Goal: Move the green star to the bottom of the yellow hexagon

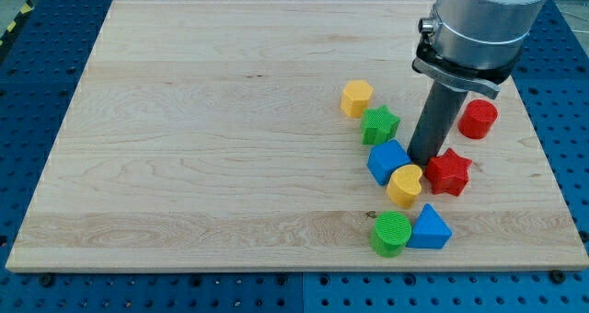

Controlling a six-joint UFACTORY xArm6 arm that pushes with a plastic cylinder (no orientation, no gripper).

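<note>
The green star (379, 125) lies on the wooden board (202, 138), just below and right of the yellow hexagon (356, 98), nearly touching it. My tip (423, 160) is down at the board to the right of and a little below the star, between the blue cube (388, 160) and the red star (448, 173). The tip stands a short gap away from the green star.
A yellow heart (405, 185) sits below the blue cube. A green cylinder (391, 233) and a blue triangle (430, 228) lie near the board's bottom edge. A red cylinder (478, 119) is at the right, beside the rod.
</note>
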